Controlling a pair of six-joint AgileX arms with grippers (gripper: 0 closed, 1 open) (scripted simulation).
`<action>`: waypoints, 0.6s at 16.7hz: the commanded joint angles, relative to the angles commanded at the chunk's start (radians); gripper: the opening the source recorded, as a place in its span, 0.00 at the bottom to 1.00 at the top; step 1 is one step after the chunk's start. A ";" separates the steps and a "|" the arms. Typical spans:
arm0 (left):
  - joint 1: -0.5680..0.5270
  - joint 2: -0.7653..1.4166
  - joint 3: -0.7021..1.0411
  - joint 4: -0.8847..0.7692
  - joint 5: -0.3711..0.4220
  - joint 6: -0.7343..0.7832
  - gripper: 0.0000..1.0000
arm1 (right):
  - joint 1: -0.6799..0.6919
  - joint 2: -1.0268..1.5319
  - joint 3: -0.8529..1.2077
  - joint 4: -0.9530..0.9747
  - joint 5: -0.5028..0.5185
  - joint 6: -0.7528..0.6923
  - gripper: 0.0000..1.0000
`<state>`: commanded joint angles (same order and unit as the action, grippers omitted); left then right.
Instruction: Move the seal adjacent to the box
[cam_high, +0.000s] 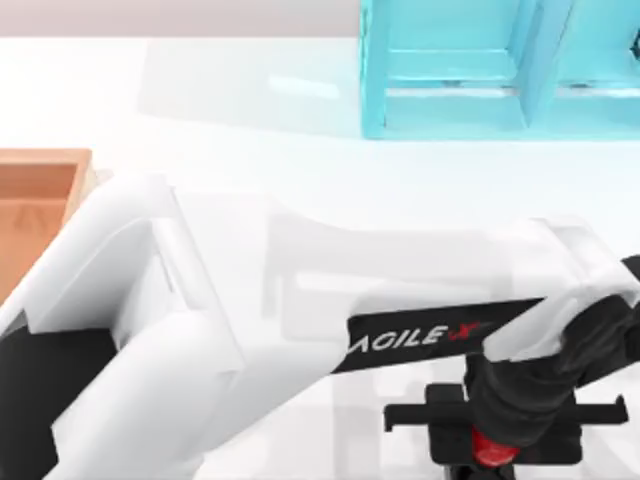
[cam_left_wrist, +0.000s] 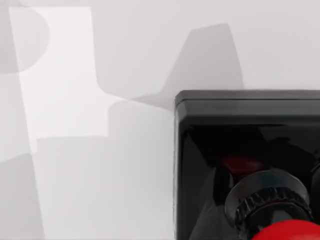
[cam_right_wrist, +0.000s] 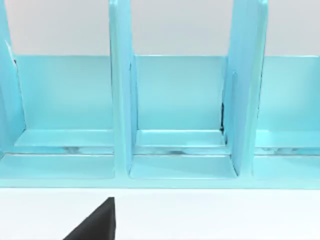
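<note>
The seal (cam_high: 490, 448) stands near the table's front edge at the right, its red knob peeking out under my left gripper (cam_high: 505, 428), which hangs directly over it. In the left wrist view the seal (cam_left_wrist: 250, 165) is very close, with its black square block, ribbed collar and red knob top. Whether the fingers touch it is hidden. The box (cam_high: 35, 195), tan-walled with an orange-brown inside, lies at the far left edge, far from the seal. A dark wedge of my right gripper (cam_right_wrist: 95, 224) faces the shelf unit.
A light-blue shelf unit (cam_high: 480, 70) with upright dividers (cam_right_wrist: 120, 100) stands at the back right. My left arm's white links (cam_high: 250, 300) stretch across the front of the table from left to right. White tabletop (cam_high: 250, 100) lies between the box and the shelf.
</note>
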<state>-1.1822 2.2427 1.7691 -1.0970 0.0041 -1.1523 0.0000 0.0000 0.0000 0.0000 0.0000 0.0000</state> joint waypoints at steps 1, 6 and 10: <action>0.000 0.000 0.000 0.000 0.000 0.000 0.00 | 0.000 0.000 0.000 0.000 0.000 0.000 1.00; 0.000 0.000 0.000 0.000 0.000 0.000 0.00 | 0.000 0.000 0.000 0.000 0.000 0.000 1.00; -0.001 -0.001 0.018 -0.017 0.001 0.000 0.00 | 0.000 0.000 0.000 0.000 0.000 0.000 1.00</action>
<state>-1.1832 2.2417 1.7871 -1.1137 0.0051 -1.1526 0.0000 0.0000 0.0000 0.0000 0.0000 0.0000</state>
